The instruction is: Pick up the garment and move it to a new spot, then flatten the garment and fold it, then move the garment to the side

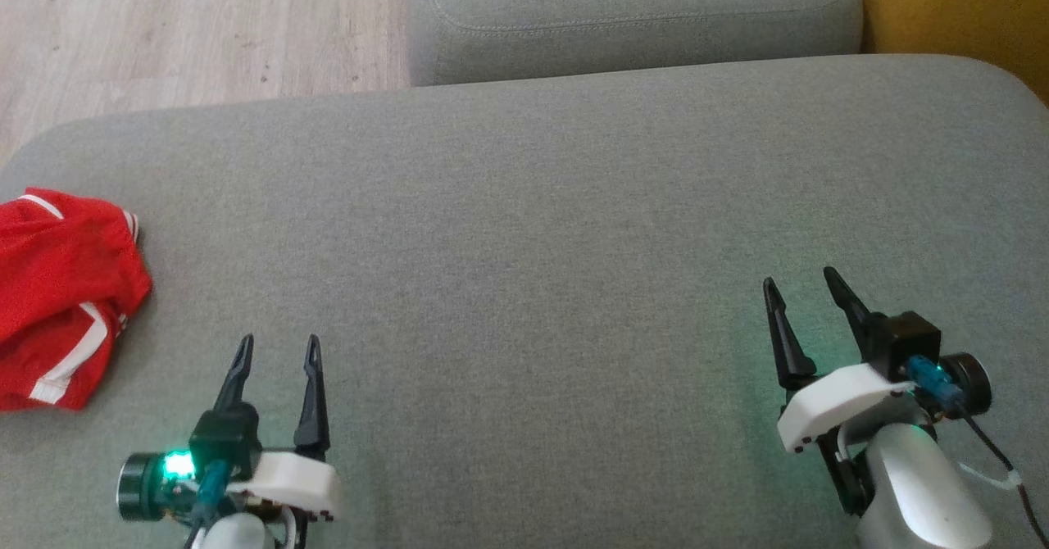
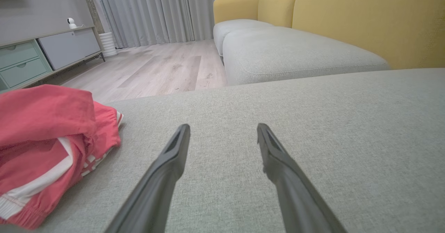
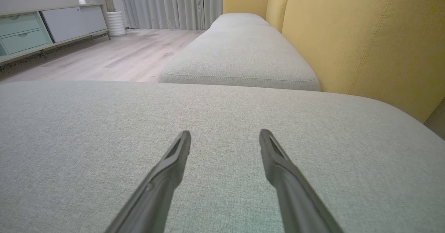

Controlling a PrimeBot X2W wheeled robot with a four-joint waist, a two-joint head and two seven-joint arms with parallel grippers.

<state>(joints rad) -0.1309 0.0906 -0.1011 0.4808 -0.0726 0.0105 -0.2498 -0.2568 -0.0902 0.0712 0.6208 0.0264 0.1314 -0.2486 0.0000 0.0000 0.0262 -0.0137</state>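
Note:
The garment point(image 1: 57, 295) is red with white stripes and lies crumpled at the left edge of the grey seat cushion point(image 1: 524, 229). In the left wrist view the garment point(image 2: 45, 146) is a bunched heap to the left of the fingers. My left gripper point(image 1: 279, 348) hovers open over the cushion, a short way right of the garment, with nothing between its fingers point(image 2: 174, 156). Far to the right my right gripper point(image 1: 803, 283) is open too, above bare cushion, and its fingers point(image 3: 174, 163) hold nothing.
A second grey cushion point(image 1: 631, 16) adjoins at the back, with the yellow sofa backrest point(image 3: 365, 34) along the right. Wooden floor point(image 1: 197, 24) lies beyond the back-left edge. A low cabinet point(image 2: 41, 55) and curtains point(image 2: 156, 10) stand across the room.

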